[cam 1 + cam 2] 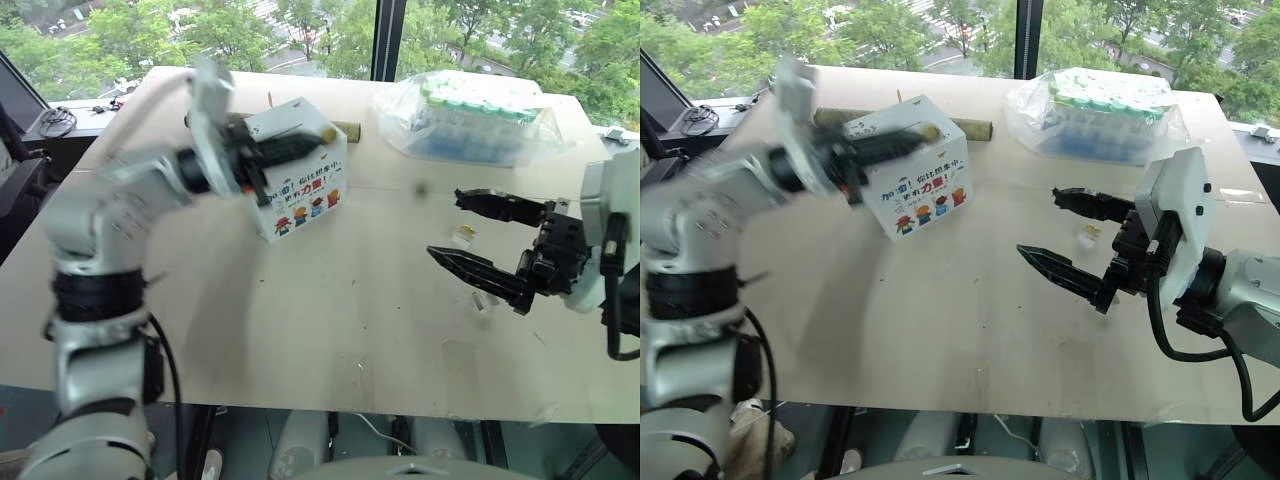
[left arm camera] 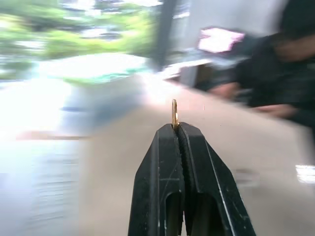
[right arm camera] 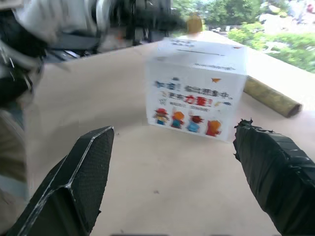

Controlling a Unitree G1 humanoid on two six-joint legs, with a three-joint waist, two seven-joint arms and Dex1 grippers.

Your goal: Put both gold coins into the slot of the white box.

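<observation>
The white box [image 1: 300, 190] with cartoon figures stands at the table's back left. A thin dark slot [image 3: 189, 50] runs across its top face. My left gripper [image 1: 318, 137] reaches level over the box top, shut on a gold coin [image 2: 174, 113] that sticks up edge-on from its fingertips. The right wrist view shows that coin [image 3: 195, 23] above the box's far edge. My right gripper [image 1: 446, 225] hovers open over the table at the right, pointing towards the box, with nothing between its fingers.
Two small clear plastic holders [image 1: 464, 236] [image 1: 484, 302] lie on the table by the right gripper, one with a yellow glint. A clear bag of green-capped tubes [image 1: 470, 120] sits at the back right. A cardboard roll [image 1: 975, 127] lies behind the box. A person [image 2: 290, 59] sits beyond the table.
</observation>
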